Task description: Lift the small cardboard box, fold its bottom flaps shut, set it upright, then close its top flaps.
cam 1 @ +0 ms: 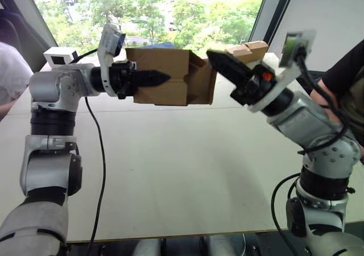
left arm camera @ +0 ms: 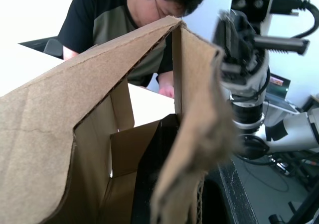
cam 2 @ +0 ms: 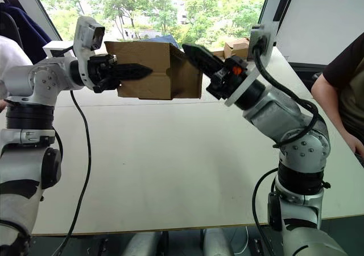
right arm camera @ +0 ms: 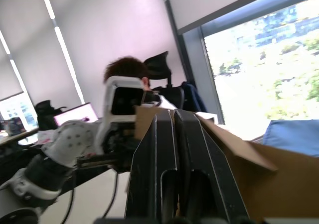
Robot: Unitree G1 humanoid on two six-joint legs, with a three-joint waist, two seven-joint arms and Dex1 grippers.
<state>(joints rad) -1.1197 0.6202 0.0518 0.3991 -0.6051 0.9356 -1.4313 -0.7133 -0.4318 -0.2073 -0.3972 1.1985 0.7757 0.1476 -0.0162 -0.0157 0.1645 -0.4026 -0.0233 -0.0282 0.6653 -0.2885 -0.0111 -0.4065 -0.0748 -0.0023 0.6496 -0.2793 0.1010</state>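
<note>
Two tools, left tool (cam 1: 162, 77) clamping small cardboard box (cam 1: 165, 77) aloft, right tool (cam 1: 213, 57) seemingly together.

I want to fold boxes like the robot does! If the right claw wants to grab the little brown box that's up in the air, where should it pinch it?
Probably the loose end flap of the small cardboard box, coming from the robot's right. The left claw already holds the opposite side, and that flap sticks out toward the right claw, so its thin edge looks easiest to pinch.

The small cardboard box (cam 1: 165, 77) is matt brown corrugated card with rough, fibrous cut edges. Both hands' fingers (cam 1: 149, 78) are black plastic. The table (cam 1: 187, 165) is smooth, matt off-white.
</note>
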